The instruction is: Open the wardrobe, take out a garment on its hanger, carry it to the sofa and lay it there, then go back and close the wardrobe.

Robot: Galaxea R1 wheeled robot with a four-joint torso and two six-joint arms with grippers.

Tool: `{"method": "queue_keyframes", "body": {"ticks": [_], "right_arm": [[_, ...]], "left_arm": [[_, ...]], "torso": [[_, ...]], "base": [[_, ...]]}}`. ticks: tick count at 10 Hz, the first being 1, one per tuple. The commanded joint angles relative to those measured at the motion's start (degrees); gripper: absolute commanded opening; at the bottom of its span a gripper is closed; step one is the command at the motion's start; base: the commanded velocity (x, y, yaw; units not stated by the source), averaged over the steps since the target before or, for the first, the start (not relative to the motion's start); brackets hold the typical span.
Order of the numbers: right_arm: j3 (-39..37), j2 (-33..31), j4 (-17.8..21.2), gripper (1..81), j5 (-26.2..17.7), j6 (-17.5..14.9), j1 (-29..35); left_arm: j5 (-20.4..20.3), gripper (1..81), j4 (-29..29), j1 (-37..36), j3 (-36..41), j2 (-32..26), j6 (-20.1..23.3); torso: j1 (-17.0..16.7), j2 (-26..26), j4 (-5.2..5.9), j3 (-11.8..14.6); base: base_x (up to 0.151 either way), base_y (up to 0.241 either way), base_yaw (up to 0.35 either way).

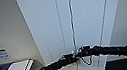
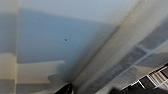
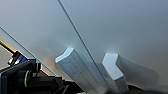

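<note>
Both arms reach the closed wardrobe doors.

The big white wardrobe (image 1: 76,18) stands right in front of the robot, and its two doors are shut, with only a thin dark line between them. So the first step, opening it, looks not done yet, and all the rest of the job is left too: taking out the garment, laying it on the sofa and closing up. The two black arms meet low at the middle line. The left gripper (image 1: 71,58) and the right gripper (image 1: 84,51) sit close by the door seam. The left one is open, but I cannot tell if the right one is open or closed. In the right wrist view, the two slim handles (image 3: 75,67) stick out side by side.
</note>
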Motion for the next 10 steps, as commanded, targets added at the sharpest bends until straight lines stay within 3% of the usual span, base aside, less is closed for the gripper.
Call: {"method": "queue_keyframes", "body": {"ticks": [1,5,10], "right_arm": [[8.9,-0.7,0.8,81.1,2.7,1.1,6.1],[15.7,-2.7,0.4,81.1,7.2,0.8,1.9],[31.2,-11.3,0.2,81.1,9.5,0.1,-1.8]], "left_arm": [[-0.4,81.1,-0.2,-10.1,11.8,1.9,0.6],[-1.8,81.1,0.4,-4.2,31.7,-6.4,3.1],[-3.7,81.1,5.0,3.0,58.2,-24.8,3.1]], "torso": [[0.0,0.0,0.0,0.0],[0.0,0.0,0.0,0.0],[0.2,0.1,0.0,0.0]], "base": [[0.0,0.0,0.0],[0.0,0.0,0.0],[0.0,0.0,0.0]]}}
